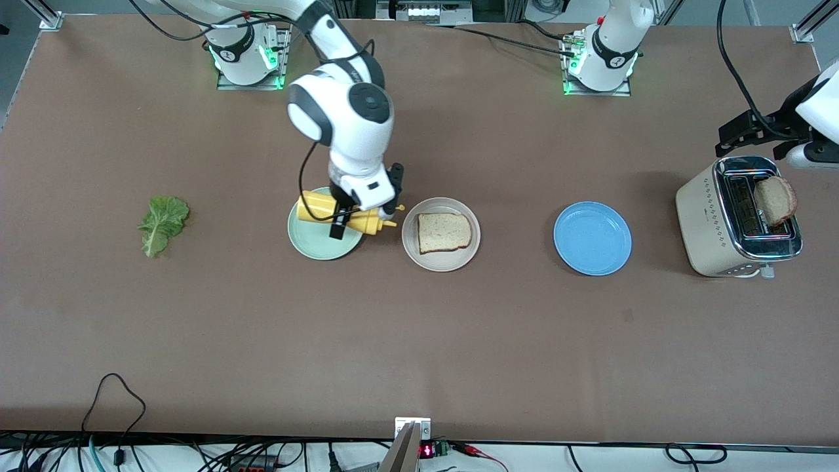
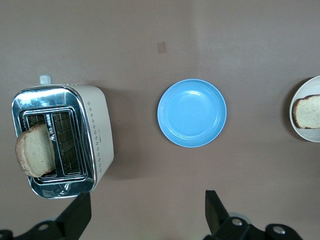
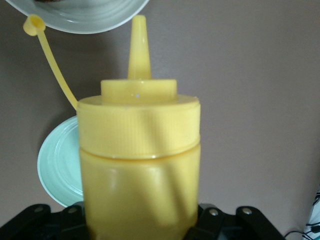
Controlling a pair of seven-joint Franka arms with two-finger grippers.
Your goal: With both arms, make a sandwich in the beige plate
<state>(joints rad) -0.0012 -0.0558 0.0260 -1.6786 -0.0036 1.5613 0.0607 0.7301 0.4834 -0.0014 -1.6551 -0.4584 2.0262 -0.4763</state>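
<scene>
Gripping the yellow bottle (image 1: 341, 219) over the mint plate (image 1: 314, 242), your right tool (image 1: 354, 216) nears toast (image 1: 444, 232); your left tool (image 2: 145, 212) hangs apart beside the toaster (image 1: 721, 216).

A broad brown table (image 1: 419, 341) fills the scene under even light; silver frame posts (image 1: 47, 14) stand at its corners by the bases; black cables (image 1: 111, 393) trail along the edge nearest the front camera
</scene>
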